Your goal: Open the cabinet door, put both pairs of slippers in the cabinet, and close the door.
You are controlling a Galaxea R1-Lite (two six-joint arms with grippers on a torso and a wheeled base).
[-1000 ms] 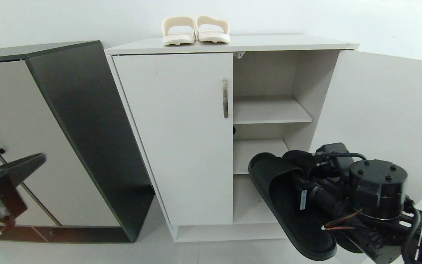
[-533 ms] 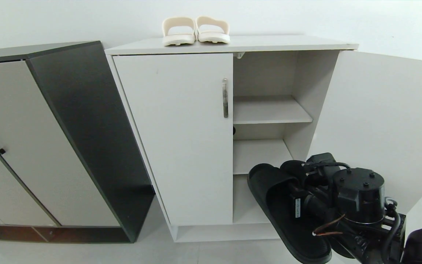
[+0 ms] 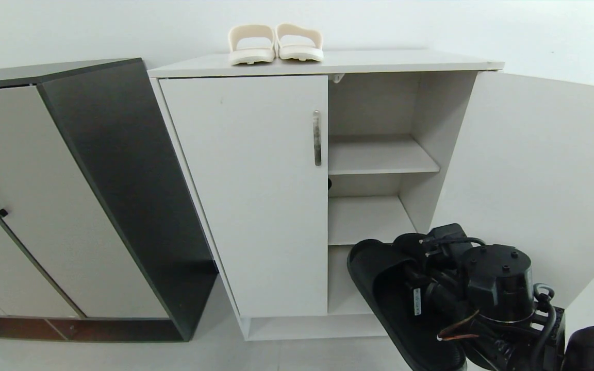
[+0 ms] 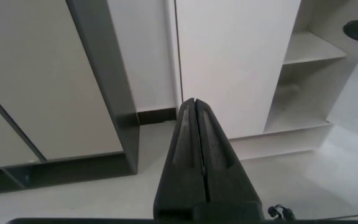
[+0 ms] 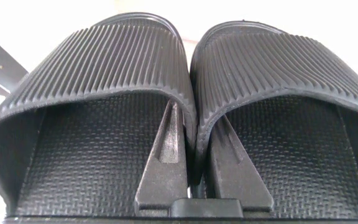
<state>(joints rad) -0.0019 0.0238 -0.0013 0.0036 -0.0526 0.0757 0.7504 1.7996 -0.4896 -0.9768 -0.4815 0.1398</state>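
Black slippers [image 3: 405, 299]: a rubbery pair, side by side in my right gripper [image 5: 194, 134], off the floor and in front of the open half of the white cabinet [image 3: 405, 61].
Texture: broad arched straps ribbed with fine lengthwise ridges; footbeds [image 5: 98, 155] stamped in a small diamond grid; thick soles with rounded ends.
Long axis: it runs straight away from my wrist, toes leading toward the cabinet opening and heels trailing back beside the wrist. In the head view the pair hangs tilted, the toe end higher than the heel end.
Grip: one of my fingers [image 5: 166, 155] lies inside each slipper under its strap. The two pinch the slippers' touching inner walls between them, so the jaws stand only slightly parted.
Left gripper [image 4: 196, 106]: flat dark fingers pressed together with just a seam between, holding nothing, above the pale floor [image 4: 328, 180] in front of the cabinets.
Cream slippers [image 3: 275, 44]: a smooth moulded pair, well above my right gripper on the cabinet top, side by side and touching.
Doors: the closed door [image 3: 245, 196] is a matte flat panel with a slim upright metal handle [image 3: 317, 137]; the open door [image 3: 534, 180] stands swung out just beyond my right gripper.
Shelves [image 3: 379, 154]: two flat boards inside, above the toe end.
Dark cabinet [image 3: 121, 180]: matte dark grey side panel, beside the white one, on the side away from my right gripper.
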